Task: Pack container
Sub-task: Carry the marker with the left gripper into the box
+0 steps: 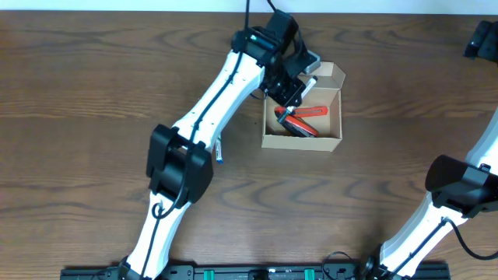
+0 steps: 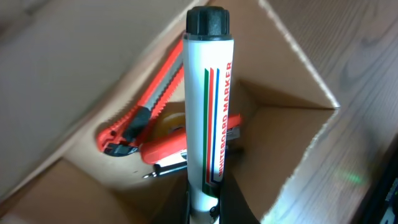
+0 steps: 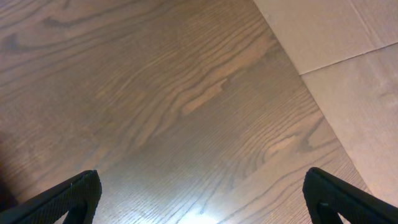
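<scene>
Left end effector (image 2: 208, 208) clamped on marker (image 2: 208, 93) over container (image 1: 302, 142) opening; right end effector (image 3: 202, 193) apart.

We see the box (image 1: 302, 143) in the upper middle of the overhead view: small, rectangular, plain light-tan cardboard. It sits upright and open, its flap (image 1: 331, 75) folded back at the far right corner.

My overhead camera looks straight down on the whole table (image 1: 78, 117). My left wrist camera hangs close over the open container (image 2: 273, 137), looking in along the marker (image 2: 208, 93) in my left tool (image 2: 208, 208); the overhead view shares it. My right wrist camera faces table wood close up
</scene>
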Available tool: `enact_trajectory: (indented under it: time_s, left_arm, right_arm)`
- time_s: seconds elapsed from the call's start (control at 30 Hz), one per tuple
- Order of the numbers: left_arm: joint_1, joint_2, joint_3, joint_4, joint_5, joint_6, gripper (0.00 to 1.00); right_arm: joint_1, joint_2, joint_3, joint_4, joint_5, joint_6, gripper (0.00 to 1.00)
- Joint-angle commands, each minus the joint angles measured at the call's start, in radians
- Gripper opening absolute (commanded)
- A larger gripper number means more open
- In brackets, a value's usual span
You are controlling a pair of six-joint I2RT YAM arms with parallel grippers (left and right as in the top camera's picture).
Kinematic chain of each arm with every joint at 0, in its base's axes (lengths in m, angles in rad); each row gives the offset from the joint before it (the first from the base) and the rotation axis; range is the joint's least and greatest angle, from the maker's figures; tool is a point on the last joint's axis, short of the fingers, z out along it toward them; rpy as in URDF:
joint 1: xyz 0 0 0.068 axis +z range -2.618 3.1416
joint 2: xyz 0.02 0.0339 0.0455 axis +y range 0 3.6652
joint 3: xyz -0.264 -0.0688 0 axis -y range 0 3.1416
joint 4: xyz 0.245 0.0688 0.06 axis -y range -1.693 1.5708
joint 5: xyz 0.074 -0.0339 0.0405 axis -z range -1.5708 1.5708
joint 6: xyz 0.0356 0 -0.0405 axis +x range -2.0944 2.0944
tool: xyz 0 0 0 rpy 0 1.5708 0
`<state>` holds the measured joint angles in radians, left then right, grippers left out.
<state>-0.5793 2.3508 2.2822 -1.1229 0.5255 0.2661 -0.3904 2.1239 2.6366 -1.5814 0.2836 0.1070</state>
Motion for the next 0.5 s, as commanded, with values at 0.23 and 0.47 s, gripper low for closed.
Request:
enact_trajectory:
  time_s: [0.23, 0.47]
  left_arm:
    - [-0.006, 0.046, 0.015, -0.026, 0.026, 0.000, 0.06]
    - [-0.009, 0.100, 0.015, -0.049, 0.024, 0.000, 0.06]
  right_arm:
    - [-0.002, -0.027, -0.001, -0.002, 0.003, 0.016, 0.99]
    - [-0.002, -0.027, -0.001, -0.002, 0.003, 0.016, 0.99]
